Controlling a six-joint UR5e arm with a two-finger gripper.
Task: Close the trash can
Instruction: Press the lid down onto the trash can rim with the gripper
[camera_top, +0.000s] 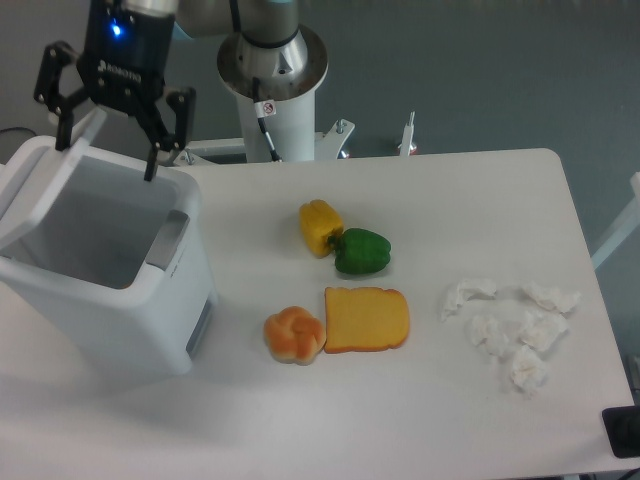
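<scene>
Black two-finger end effector (108, 150), fingers spread wide w/ the lid's raised edge between them, sits over the back rim of the large white boxy plastic trash can (105, 270) at the worktop's (450, 420) left edge. Its flat white lid (40, 185) is tilted up, partly open; left finger right by the lid's top edge

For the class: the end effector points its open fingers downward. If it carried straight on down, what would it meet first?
Probably the trash can: the end effector hangs at its back rim, one finger by the raised lid. Depth is unclear, so lid or rim first.
</scene>
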